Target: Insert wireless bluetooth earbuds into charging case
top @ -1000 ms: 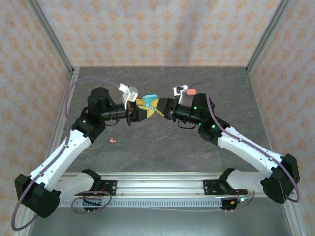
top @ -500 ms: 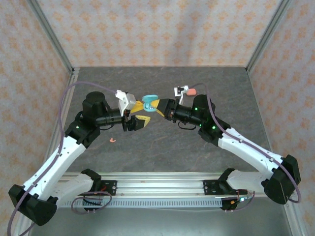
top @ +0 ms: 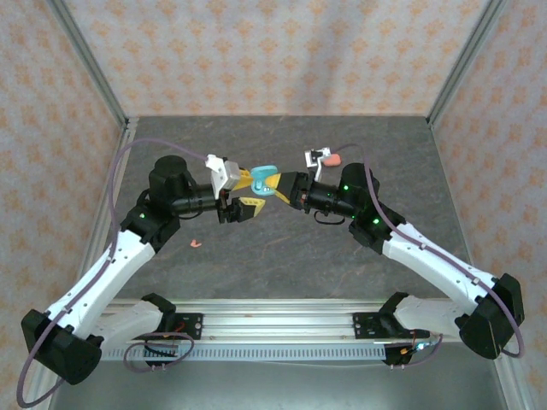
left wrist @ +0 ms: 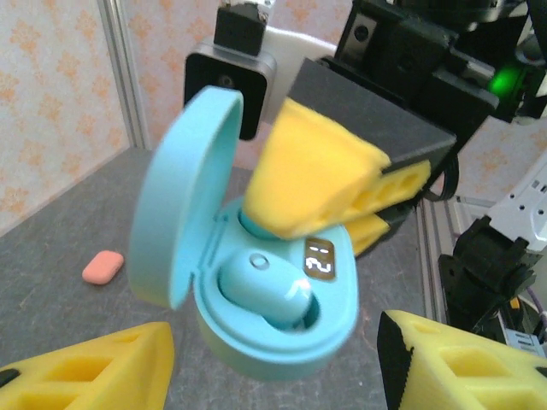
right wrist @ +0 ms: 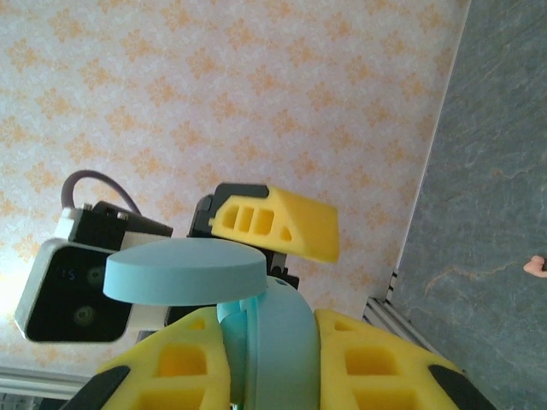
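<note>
My right gripper point(top: 273, 184) is shut on the open teal charging case point(top: 263, 176) and holds it above the table's middle. In the left wrist view the case's lid point(left wrist: 181, 201) stands up and a teal earbud point(left wrist: 261, 290) sits in the base point(left wrist: 282, 346). The right gripper's yellow fingers point(left wrist: 318, 178) clamp the right side of the case. My left gripper point(left wrist: 273, 380) is open just in front of the case, with nothing between its fingers point(left wrist: 90, 367). In the right wrist view the case point(right wrist: 286, 342) sits between that gripper's pads point(right wrist: 385, 367). A small coral-pink earbud point(top: 197, 243) lies on the table.
A closed coral-pink case point(top: 333, 158) lies on the dark table behind the right gripper, and it also shows in the left wrist view point(left wrist: 102, 267). Patterned walls with metal posts point(top: 90, 73) enclose the table. The rail point(top: 273, 320) with the arm bases runs along the near edge.
My left gripper has opened next to the teal case. The right gripper has kept its hold on the case and has hardly moved.
</note>
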{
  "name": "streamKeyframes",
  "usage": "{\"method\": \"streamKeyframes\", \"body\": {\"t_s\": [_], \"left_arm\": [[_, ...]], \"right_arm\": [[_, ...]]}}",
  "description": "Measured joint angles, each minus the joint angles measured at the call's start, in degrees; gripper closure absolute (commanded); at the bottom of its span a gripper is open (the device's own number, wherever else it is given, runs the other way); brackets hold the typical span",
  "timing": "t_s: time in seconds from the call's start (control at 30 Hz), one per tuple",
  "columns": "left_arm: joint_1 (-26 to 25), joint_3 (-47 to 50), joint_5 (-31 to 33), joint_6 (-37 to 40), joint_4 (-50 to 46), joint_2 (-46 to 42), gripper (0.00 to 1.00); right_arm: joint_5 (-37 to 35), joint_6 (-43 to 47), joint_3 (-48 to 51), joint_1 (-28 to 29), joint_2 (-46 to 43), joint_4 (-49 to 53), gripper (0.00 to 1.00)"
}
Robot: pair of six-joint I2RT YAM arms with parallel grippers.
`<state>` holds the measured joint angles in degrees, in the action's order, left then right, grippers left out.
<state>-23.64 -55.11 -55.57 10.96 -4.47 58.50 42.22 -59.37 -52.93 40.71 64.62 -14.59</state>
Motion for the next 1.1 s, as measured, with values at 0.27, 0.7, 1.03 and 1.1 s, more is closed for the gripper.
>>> {"method": "streamKeyframes", "body": {"t_s": [0.27, 0.7, 1.03, 1.1], "left_arm": [[-0.07, -0.02, -1.16, -1.36, 3.17, 0.28, 0.44], [-1.14, -0.02, -2.23, -1.05, 3.72, 1.70, 0.46], [-1.14, -0.02, -2.27, -0.15, 3.41, 1.70, 0.38], [-1.14, -0.02, -2.23, -0.33, 2.95, 1.70, 0.37]], "right_arm": [[2.12, -0.63, 0.00, 0.00, 1.01, -0.02, 0.86], [2.84, -1.11, 0.00, 0.00, 1.18, -0.46, 0.86], [3.26, -1.51, 0.00, 0.00, 1.18, -0.46, 0.86], [3.26, -1.51, 0.00, 0.00, 1.18, -0.48, 0.86]]}}
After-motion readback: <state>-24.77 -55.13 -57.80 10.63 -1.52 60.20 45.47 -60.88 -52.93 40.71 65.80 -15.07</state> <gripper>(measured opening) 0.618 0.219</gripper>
